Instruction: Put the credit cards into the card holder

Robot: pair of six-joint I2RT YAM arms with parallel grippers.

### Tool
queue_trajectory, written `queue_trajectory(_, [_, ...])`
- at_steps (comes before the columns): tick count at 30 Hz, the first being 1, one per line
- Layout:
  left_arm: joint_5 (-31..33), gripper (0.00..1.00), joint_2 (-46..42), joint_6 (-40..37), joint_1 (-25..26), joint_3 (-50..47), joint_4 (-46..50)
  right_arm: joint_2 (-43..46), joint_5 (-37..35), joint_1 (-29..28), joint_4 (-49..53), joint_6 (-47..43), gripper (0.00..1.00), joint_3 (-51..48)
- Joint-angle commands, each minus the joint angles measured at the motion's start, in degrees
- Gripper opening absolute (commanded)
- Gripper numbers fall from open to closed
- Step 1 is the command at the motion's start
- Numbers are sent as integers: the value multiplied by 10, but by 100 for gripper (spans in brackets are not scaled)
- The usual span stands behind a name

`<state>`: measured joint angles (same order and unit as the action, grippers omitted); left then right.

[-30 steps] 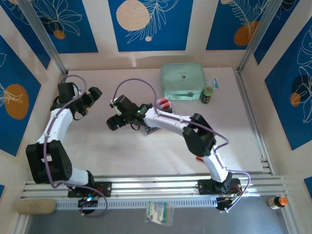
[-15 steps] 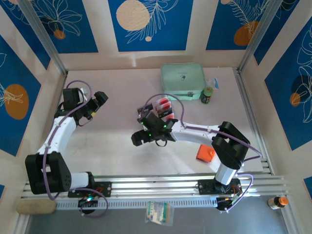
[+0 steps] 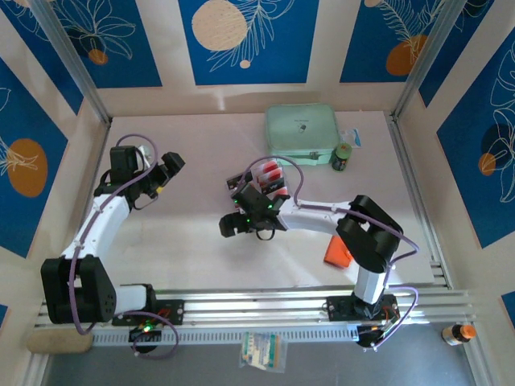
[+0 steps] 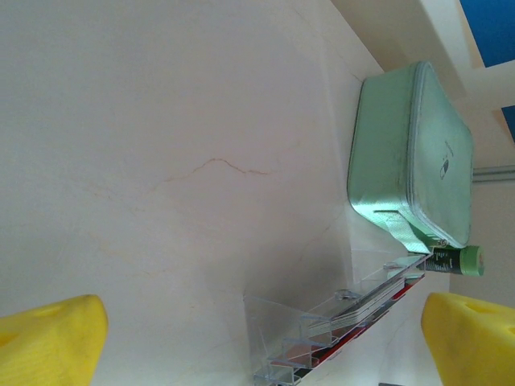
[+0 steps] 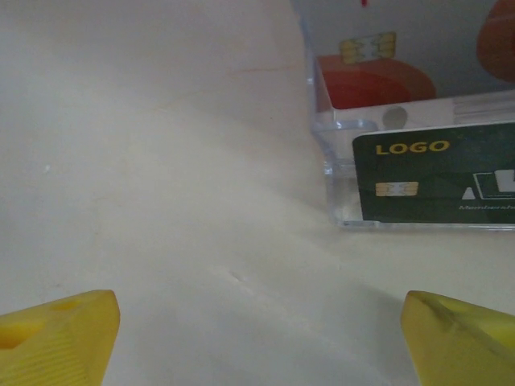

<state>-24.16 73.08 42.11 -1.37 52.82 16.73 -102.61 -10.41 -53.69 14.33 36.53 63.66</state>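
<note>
The credit cards [image 3: 269, 171] stand in a clear plastic tray [image 3: 256, 178] at mid-table. In the right wrist view a black-faced card [image 5: 434, 173] sits in front of one with a red dot [image 5: 370, 80]. The left wrist view shows the cards [image 4: 386, 299] edge-on. The orange card holder [image 3: 336, 254] lies near the front right, partly under my right arm's elbow. My right gripper [image 3: 233, 224] [image 5: 257, 342] is open over bare table just left of the tray, nothing between its fingers. My left gripper [image 3: 167, 170] [image 4: 261, 342] is open and empty, further left, facing the tray.
A mint-green case [image 3: 302, 133] [image 4: 410, 153] lies at the back, with a small green bottle [image 3: 343, 157] [image 4: 459, 259] beside it. Aluminium rails [image 3: 265, 301] run along the near edge, and the walls close in on both sides.
My right gripper swung from the left-centre toward the front and right, ending beside the tray, and the arm folded back, uncovering the card holder. My left gripper drifted slightly right.
</note>
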Motion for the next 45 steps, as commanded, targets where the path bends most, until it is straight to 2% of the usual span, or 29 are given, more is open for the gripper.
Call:
queue_trajectory(1, [1,100,-2,5,5,8,-4,-10,28,1,-7,17,91,17])
queue_trajectory(9, [4,100,0,7,8,11,-3,-43,52,5,-21,32,90,46])
queue_trajectory(19, [9,100,-5,10,14,8,-4,-99,70,36,-33,42,90,114])
queue_trajectory(29, [9,100,-5,10,22,5,-6,-151,103,68,-13,2,90,205])
queue_trajectory(35, [1,100,-7,10,27,-6,-16,-52,138,64,-17,-10,90,135])
queue_trajectory(40, [2,100,-17,10,47,-20,-13,88,109,80,9,35,89,6])
queue_trajectory(45, [35,100,-50,13,113,-50,-2,265,67,134,80,113,90,-143])
